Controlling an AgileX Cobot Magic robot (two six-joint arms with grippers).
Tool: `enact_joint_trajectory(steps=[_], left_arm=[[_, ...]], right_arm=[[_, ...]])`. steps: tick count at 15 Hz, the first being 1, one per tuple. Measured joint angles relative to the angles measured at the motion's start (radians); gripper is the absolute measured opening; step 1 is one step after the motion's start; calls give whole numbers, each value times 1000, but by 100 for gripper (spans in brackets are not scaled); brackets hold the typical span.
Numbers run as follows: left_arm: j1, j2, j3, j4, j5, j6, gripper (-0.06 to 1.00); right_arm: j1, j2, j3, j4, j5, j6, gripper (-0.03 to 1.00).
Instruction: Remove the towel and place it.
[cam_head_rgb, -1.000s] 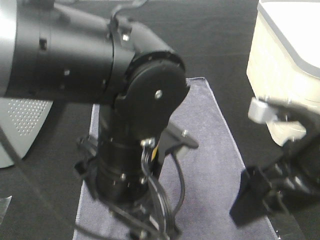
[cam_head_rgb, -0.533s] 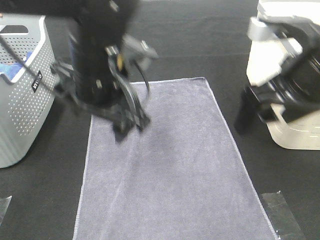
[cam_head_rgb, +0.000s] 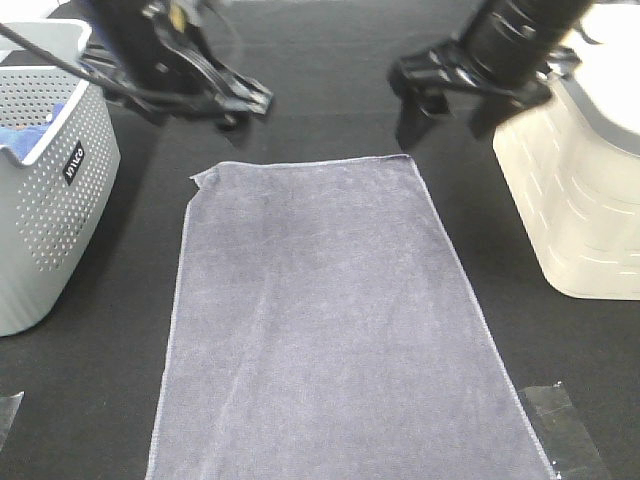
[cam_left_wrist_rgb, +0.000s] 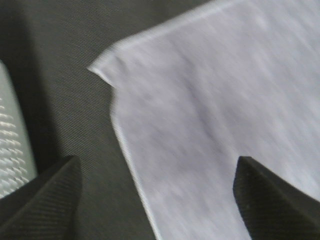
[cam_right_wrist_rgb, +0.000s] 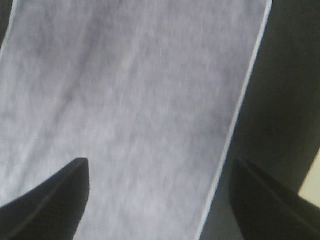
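Observation:
The greyish-purple towel (cam_head_rgb: 335, 320) lies spread flat on the black table, its long side running from far to near. Its far left corner (cam_head_rgb: 200, 178) is slightly kinked. My left gripper (cam_head_rgb: 238, 108) hovers open just beyond that corner. In the left wrist view the towel (cam_left_wrist_rgb: 215, 110) and its corner (cam_left_wrist_rgb: 100, 67) show between the two dark fingertips (cam_left_wrist_rgb: 50, 200), which hold nothing. My right gripper (cam_head_rgb: 443, 125) hangs open above the far right corner. In the right wrist view the towel (cam_right_wrist_rgb: 130, 100) fills the space between the spread fingers (cam_right_wrist_rgb: 50, 200).
A grey perforated basket (cam_head_rgb: 50, 210) holding a bright blue cloth (cam_head_rgb: 25, 135) stands at the left, and its wall (cam_left_wrist_rgb: 10, 145) shows in the left wrist view. A cream basket (cam_head_rgb: 580, 200) stands at the right. Clear tape pieces (cam_head_rgb: 570, 420) lie near the towel's near corners.
Both arms have swung from the towel's near end to its far end. Most of the towel now shows, and its far left corner is kinked.

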Motion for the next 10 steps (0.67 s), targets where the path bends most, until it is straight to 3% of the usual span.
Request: enact_joint_trajectory(steps=[4, 7, 10], left_arm=[[121, 32, -2, -89, -148, -3, 76], [143, 137, -15, -158, -204, 35, 76], [143, 237, -96, -169, -211, 54, 76]], right_arm=[[0, 207, -243, -26, 28, 0, 66], [-4, 382, -434, -75, 76, 2, 66], [-48, 521, -566, -83, 95, 14, 66]])
